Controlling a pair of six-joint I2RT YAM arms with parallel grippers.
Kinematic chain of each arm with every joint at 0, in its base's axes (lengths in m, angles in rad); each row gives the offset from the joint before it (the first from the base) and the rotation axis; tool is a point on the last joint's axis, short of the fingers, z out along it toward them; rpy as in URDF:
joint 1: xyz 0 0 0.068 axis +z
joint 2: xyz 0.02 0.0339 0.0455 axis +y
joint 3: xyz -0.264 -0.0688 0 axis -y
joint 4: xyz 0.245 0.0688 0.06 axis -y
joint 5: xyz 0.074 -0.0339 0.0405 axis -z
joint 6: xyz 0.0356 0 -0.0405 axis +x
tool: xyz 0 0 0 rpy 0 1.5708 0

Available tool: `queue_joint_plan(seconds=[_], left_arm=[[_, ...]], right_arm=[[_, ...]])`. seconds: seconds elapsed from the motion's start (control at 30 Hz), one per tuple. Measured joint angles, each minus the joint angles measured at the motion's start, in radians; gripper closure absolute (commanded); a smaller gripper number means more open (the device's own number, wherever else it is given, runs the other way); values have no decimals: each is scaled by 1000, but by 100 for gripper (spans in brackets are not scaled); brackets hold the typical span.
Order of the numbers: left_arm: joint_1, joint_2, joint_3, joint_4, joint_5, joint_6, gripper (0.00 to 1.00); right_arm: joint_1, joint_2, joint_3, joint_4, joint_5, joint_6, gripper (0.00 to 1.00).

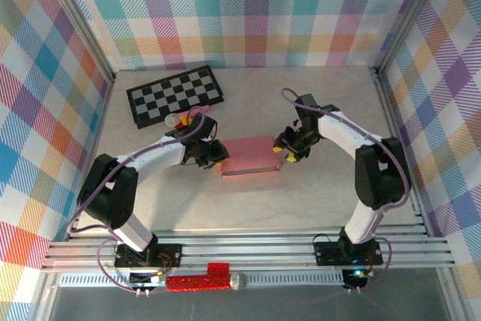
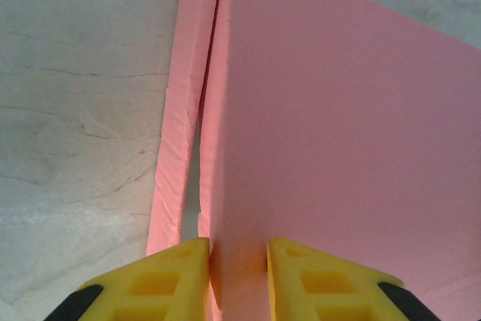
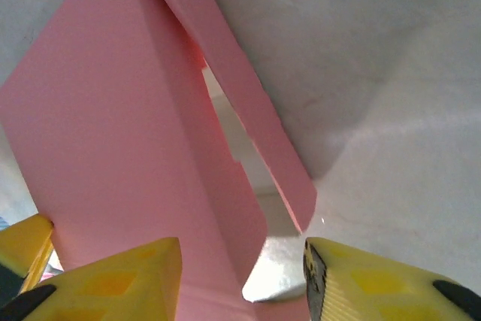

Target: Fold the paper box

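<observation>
Your left end effector pinches a raised wall of the paper box. Your right end effector stands spread astride the opposite, loosely folded edge, gripping nothing. The box lies mid-surface between both arms. Close off-centre and the thin card may crease wrongly, or tug free of the left pinch.

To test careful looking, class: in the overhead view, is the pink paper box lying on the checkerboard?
No, the paper box lies on bare table, apart from the checkerboard.
</observation>
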Motion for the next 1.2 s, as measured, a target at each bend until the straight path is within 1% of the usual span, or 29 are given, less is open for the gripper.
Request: queue_joint_plan(seconds=[0.17,0.6,0.77,0.93,1.0,1.2], left_arm=[[0,0,0,-3,-8,14,76],[0,17,0,-3,-10,14,76],[0,19,0,-5,-18,18,76],[0,24,2,-7,-18,18,76],[0,24,2,-7,-18,19,74],[-2,22,19,-52,-32,44,62]], right_arm=[[0,37,50,16,-25,-85,65],[19,45,-25,52,-91,-101,67],[32,45,-25,58,-93,-96,72],[32,45,-26,57,-78,-93,83],[32,45,-27,58,-72,-95,83],[32,45,-36,57,-59,-99,84]])
